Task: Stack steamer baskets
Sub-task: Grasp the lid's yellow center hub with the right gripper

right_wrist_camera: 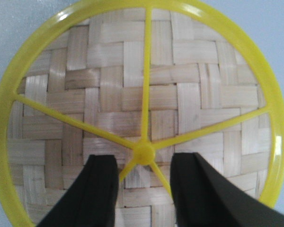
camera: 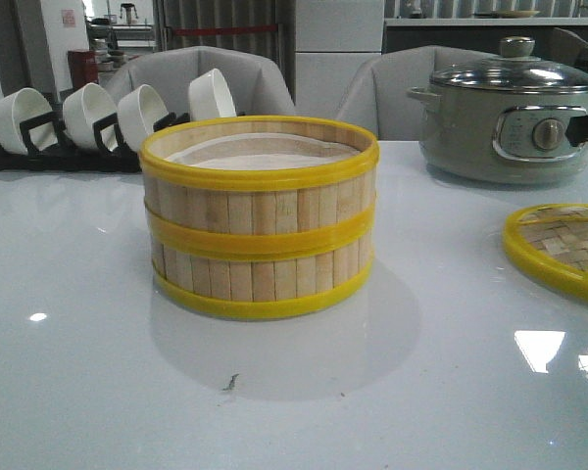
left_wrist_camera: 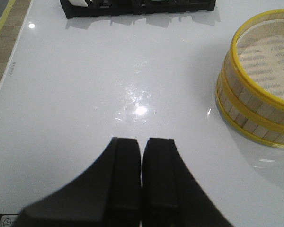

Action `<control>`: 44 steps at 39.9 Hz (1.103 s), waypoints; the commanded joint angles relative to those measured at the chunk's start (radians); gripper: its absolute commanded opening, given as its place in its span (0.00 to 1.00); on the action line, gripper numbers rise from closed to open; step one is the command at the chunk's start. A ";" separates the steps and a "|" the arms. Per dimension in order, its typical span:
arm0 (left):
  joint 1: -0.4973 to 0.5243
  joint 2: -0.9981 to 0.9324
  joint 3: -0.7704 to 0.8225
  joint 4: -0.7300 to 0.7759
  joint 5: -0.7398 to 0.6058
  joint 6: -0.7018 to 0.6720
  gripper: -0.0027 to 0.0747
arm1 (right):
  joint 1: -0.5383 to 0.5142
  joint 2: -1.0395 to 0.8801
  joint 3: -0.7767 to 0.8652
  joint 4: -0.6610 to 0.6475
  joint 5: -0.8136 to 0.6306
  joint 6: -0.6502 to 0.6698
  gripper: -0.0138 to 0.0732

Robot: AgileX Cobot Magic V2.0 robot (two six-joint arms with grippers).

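Baskets stacked; right claw lining up over lid

Steamer baskets [camera: 260, 230] sitting one on the other, mid-bench, rims looking flush all round; upper basket open-topped, whitish liner showing. Standing well apart from everything else on white bench [camera: 78, 372].

Left claw [left_wrist_camera: 142, 177] hanging low over bare bench, pads pressed together, holding nothing. Stack off to one side of it, not touching.

Right claw [right_wrist_camera: 143, 187] hovering directly above woven lid [right_wrist_camera: 137, 104], fingers spread moderately, gripping nothing, straddling yellow hub where spokes meet. In front view, lid [camera: 559, 247] lying flat near bench's right edge, in front of grey electric pot [camera: 510, 122]. Arm itself barely showing there. Height of fingers above lid hard to judge.

Bowl rack [camera: 88, 122] with white bowls sitting at far left, clear of the work.

Judging stacking itself done; apparent step in hand: picking up lid to cap the stack.

Doing it well:
- Keeping hub centred between fingers while descending straight down.
- Closing on hub or a spoke rather than weave, weave likely flexing and slipping.
- Lifting level, so lid not swinging or tipping.
- Clearing the pot on the way across.
- Lowering square onto top rim, then releasing only once seated, avoiding nudging upper basket off lower.
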 commanded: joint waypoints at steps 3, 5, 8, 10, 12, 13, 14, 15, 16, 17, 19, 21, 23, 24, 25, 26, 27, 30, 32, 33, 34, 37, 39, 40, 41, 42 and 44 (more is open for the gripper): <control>0.003 -0.006 -0.027 0.014 -0.073 -0.011 0.15 | -0.007 -0.049 -0.036 -0.017 -0.065 -0.001 0.64; 0.003 -0.006 -0.027 0.014 -0.073 -0.011 0.15 | -0.007 -0.044 -0.037 -0.017 -0.070 -0.001 0.64; 0.003 -0.006 -0.027 0.014 -0.073 -0.011 0.15 | -0.008 -0.036 -0.038 -0.017 -0.075 -0.001 0.64; 0.003 -0.006 -0.027 0.014 -0.073 -0.011 0.15 | -0.009 -0.031 -0.038 -0.016 -0.080 -0.001 0.64; 0.003 -0.006 -0.027 0.014 -0.073 -0.011 0.15 | -0.010 -0.026 -0.038 -0.016 -0.081 -0.001 0.64; 0.003 -0.006 -0.027 0.014 -0.073 -0.011 0.15 | -0.010 -0.023 -0.038 -0.016 -0.082 -0.001 0.64; 0.003 -0.006 -0.027 0.014 -0.073 -0.011 0.15 | -0.010 -0.020 -0.038 -0.016 -0.082 -0.001 0.64; 0.003 -0.006 -0.027 0.014 -0.073 -0.011 0.15 | -0.010 -0.018 -0.038 -0.016 -0.082 -0.001 0.64; 0.003 -0.006 -0.027 0.014 -0.073 -0.011 0.15 | -0.010 -0.015 -0.038 -0.016 -0.083 -0.001 0.64; 0.003 -0.006 -0.027 0.014 -0.073 -0.011 0.15 | -0.010 -0.014 -0.038 -0.016 -0.085 0.000 0.64; 0.003 -0.006 -0.027 0.014 -0.073 -0.011 0.15 | -0.010 -0.010 -0.038 -0.016 -0.091 0.002 0.64; 0.003 -0.006 -0.027 0.014 -0.073 -0.011 0.15 | -0.010 -0.006 -0.038 -0.016 -0.097 0.005 0.64; 0.003 -0.006 -0.027 0.014 -0.073 -0.011 0.15 | -0.010 -0.003 -0.038 -0.016 -0.103 0.005 0.64; 0.003 -0.006 -0.027 0.014 -0.073 -0.011 0.15 | -0.010 0.000 -0.038 -0.016 -0.107 0.005 0.64; 0.003 -0.006 -0.027 0.014 -0.073 -0.011 0.15 | -0.010 0.001 -0.038 -0.016 -0.107 0.005 0.64; 0.003 -0.006 -0.027 0.014 -0.073 -0.011 0.15 | -0.011 0.003 -0.038 -0.016 -0.110 0.005 0.64; 0.003 -0.006 -0.027 0.014 -0.073 -0.011 0.15 | -0.011 0.007 -0.038 -0.016 -0.112 0.005 0.64; 0.003 -0.006 -0.027 0.014 -0.073 -0.011 0.15 | -0.011 0.012 -0.038 -0.016 -0.113 0.005 0.63; 0.003 -0.006 -0.027 0.014 -0.073 -0.011 0.15 | -0.011 0.012 -0.038 -0.016 -0.114 0.005 0.63; 0.003 -0.006 -0.027 0.014 -0.073 -0.011 0.15 | -0.011 0.012 -0.038 -0.016 -0.114 0.005 0.61; 0.003 -0.006 -0.027 0.014 -0.073 -0.011 0.15 | -0.011 0.012 -0.038 -0.016 -0.114 0.005 0.60; 0.003 -0.006 -0.027 0.014 -0.073 -0.011 0.15 | -0.011 0.012 -0.038 -0.016 -0.114 0.005 0.52; 0.003 -0.006 -0.027 0.014 -0.073 -0.011 0.15 | -0.011 0.012 -0.038 -0.016 -0.114 0.005 0.47; 0.003 -0.006 -0.027 0.014 -0.073 -0.011 0.15 | -0.011 0.012 -0.038 -0.016 -0.114 0.005 0.44; 0.003 -0.006 -0.027 0.014 -0.073 -0.011 0.15 | -0.011 0.012 -0.038 -0.016 -0.114 0.005 0.41; 0.003 -0.006 -0.027 0.014 -0.073 -0.011 0.15 | -0.011 0.012 -0.038 -0.016 -0.114 0.005 0.38; 0.003 -0.006 -0.027 0.014 -0.073 -0.011 0.15 | -0.011 0.012 -0.038 -0.016 -0.114 0.005 0.32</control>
